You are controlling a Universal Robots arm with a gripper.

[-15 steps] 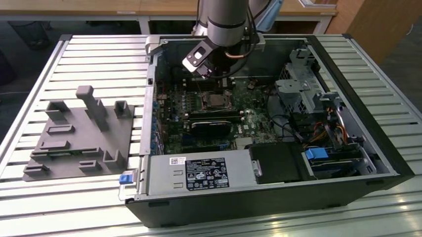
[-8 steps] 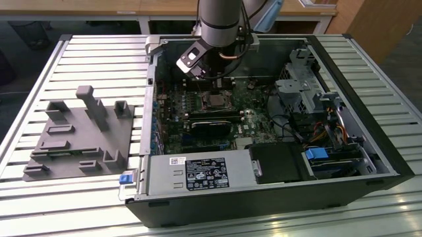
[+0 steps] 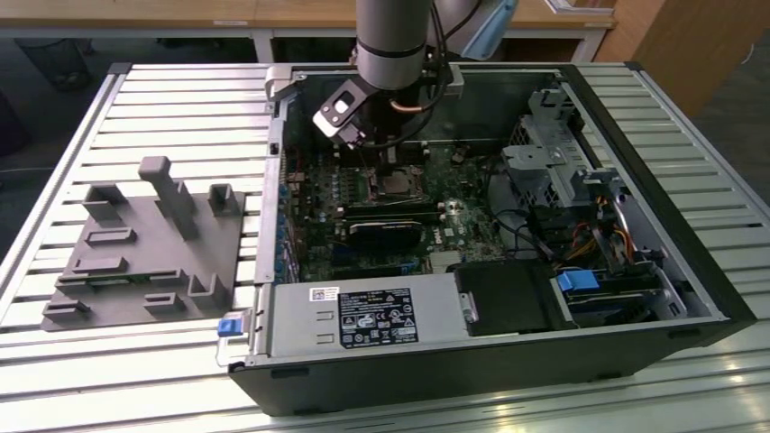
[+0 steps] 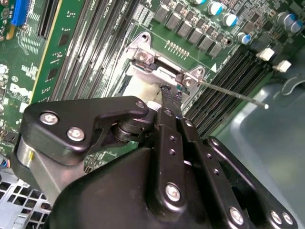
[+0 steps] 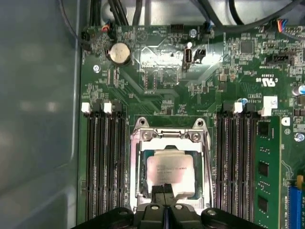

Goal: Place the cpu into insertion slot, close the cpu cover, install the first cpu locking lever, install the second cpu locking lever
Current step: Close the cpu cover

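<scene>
The cpu, a small flat square with a matte silvery-grey metal lid, is sitting in the insertion slot, whose dark frame is showing around its edges in the first wrist view. It is judged light, rigid and fragile on its underside. It is best taken by opposite edges of the lid and lifted straight, never slid across the pins. The cpu cover, a thin bright stamped-metal frame with a large square window, appears to be lying down over the chip and is judged stiff but slightly springy. The gripper is hovering at one edge of the cover, its black fingers pressed together with nothing visible between them. Whether the tip is touching the metal cannot be told. A thin wire lever is projecting from one corner of the socket, over the long black memory slots. The glossy green circuit board is lying inside the open computer case on a slatted table.
</scene>
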